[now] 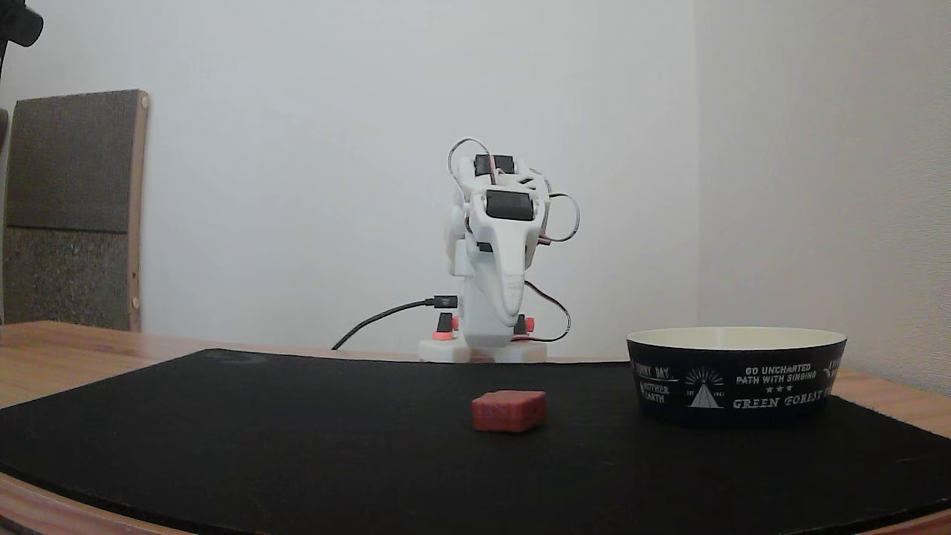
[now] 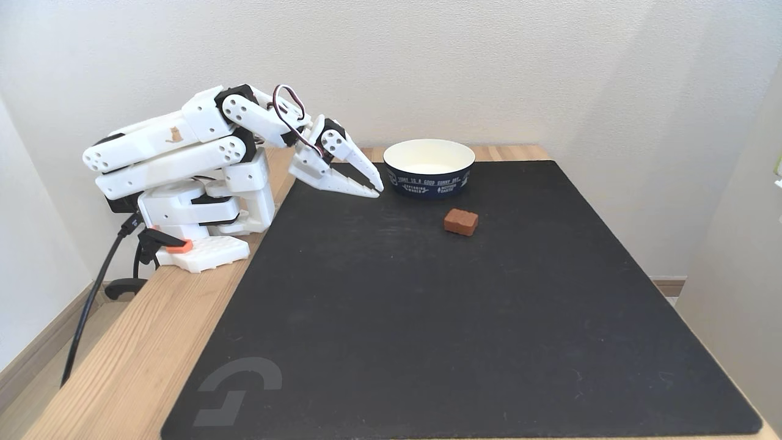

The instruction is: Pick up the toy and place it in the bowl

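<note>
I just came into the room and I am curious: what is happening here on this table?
A small white robot arm sits folded at the edge of a black mat. Its end effector looks shut, holds nothing and hangs just above the mat. The red toy lies on the mat, untouched, apart from the bowl, which looks empty. So the picking has not yet begun.

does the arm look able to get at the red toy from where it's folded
Probably yes. The toy lies alone on the black mat, apart from the bowl, with bare mat between it and the gripper, whose jaws look nearly shut.
</note>
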Tool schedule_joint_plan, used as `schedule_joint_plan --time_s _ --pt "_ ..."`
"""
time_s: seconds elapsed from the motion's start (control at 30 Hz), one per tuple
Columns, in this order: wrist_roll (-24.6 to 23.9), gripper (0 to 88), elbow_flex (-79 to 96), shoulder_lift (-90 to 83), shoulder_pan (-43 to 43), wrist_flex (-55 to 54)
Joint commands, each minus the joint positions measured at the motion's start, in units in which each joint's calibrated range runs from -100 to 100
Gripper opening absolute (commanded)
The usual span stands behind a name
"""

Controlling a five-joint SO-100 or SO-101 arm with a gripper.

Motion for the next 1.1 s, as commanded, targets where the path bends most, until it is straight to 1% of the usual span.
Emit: schedule_joint_plan --time_s 0.0,0.67,0.77,0.83,0.87,0.93,1.0,1.07 --pt "0.2 2.6 0.8 -0.2 0.4 -0.1" --pt "0.2 2.6 0.8 -0.2 0.4 -0.1" --pt "0.0 3.8 0.8 -0.3 0.3 -0.1" --pt "0.2 9.9 0.8 -0.3 0.4 -0.1" --pt "0.2 20.0 0.8 -0.3 0.1 -0.1" --pt "0.0 28.8 0.8 -0.3 -0.1 -0.1" --pt "0.0 33.6 0.8 -0.3 -0.3 -0.1" --pt "0.0 33.8 0.7 -0.2 -0.3 -0.1"
